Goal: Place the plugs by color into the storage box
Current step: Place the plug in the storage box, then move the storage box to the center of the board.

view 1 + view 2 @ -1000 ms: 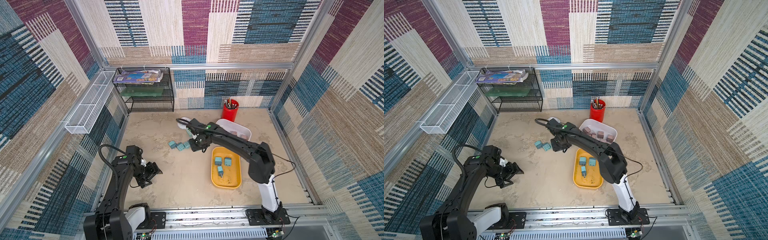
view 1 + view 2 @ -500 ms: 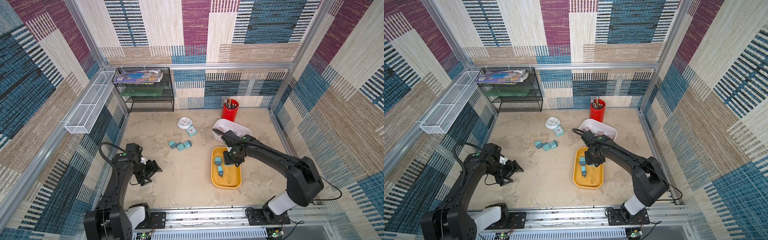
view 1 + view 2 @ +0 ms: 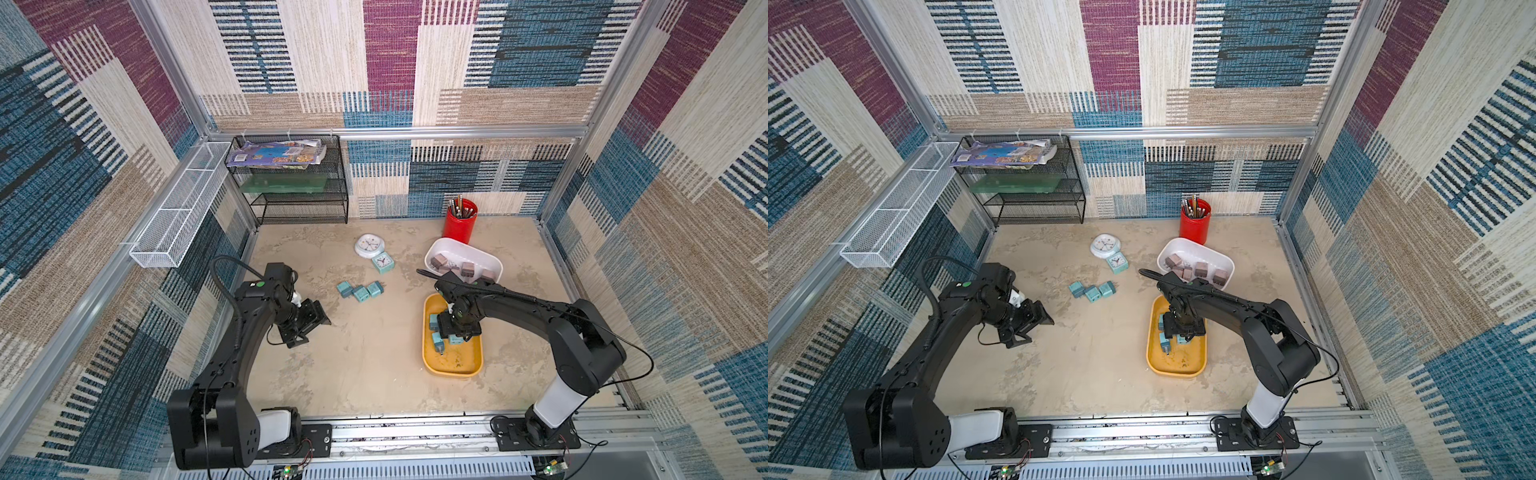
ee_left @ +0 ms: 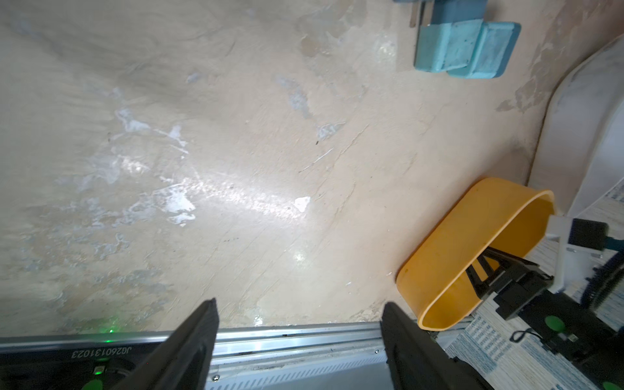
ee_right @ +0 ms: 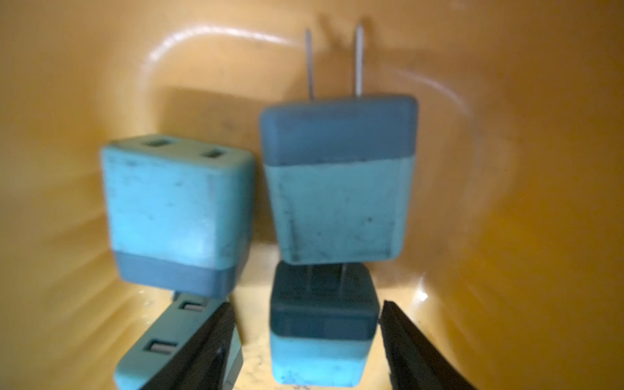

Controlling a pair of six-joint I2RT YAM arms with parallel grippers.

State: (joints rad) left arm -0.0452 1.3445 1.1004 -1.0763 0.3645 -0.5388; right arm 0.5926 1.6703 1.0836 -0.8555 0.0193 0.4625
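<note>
Left gripper (image 3: 320, 318) hangs empty, jaws apart, over bare floor (image 3: 374, 365) near three loose teal plugs (image 3: 360, 290). Right gripper (image 5: 305, 304) sits low in the yellow tray (image 3: 453, 372), jaws parted and clear of the teal plug (image 5: 320, 337) lying between them: deposit step judged done. Next calls for a straight lift past tray rim and neighbouring plugs (image 5: 175, 209); open floor lies between tray and loose plugs.

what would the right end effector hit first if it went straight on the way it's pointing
Probably the teal-blue cube-shaped plastic plug lying between the open jaws of the right end effector, in the yellow oval plastic tray. Depth is unclear; the fingertips might touch the tray floor beside it.
</note>
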